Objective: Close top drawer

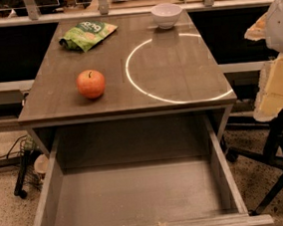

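Camera view: top drawer (134, 195) extends toward viewer; end effector (273, 88) right.

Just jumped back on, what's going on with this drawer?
The wide grey wooden top drawer is pulled far out and empty; nothing touches it. The robot's gripper hangs at the right edge of the view, beside the table and clear of the drawer front. On the grey tabletop sit a red apple, a green snack bag and a white bowl. Closing has not yet begun.
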`<act>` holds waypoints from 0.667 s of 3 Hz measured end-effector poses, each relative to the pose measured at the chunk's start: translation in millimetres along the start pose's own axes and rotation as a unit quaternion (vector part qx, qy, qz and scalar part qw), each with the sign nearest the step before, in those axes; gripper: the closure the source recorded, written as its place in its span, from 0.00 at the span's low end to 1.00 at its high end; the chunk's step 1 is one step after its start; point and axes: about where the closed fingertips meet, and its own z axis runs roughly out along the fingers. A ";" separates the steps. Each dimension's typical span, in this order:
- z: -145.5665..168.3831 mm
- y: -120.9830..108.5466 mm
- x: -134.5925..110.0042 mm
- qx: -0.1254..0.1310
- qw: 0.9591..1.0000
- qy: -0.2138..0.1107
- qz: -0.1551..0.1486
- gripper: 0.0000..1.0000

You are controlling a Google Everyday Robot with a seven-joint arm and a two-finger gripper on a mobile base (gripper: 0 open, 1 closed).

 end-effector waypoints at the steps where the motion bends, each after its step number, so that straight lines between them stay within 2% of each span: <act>1: 0.0 0.0 0.0 0.000 1.000 0.000 0.000 0.00; 2: 2.2 -11.3 1.7 -0.014 0.999 -0.003 -0.030 0.00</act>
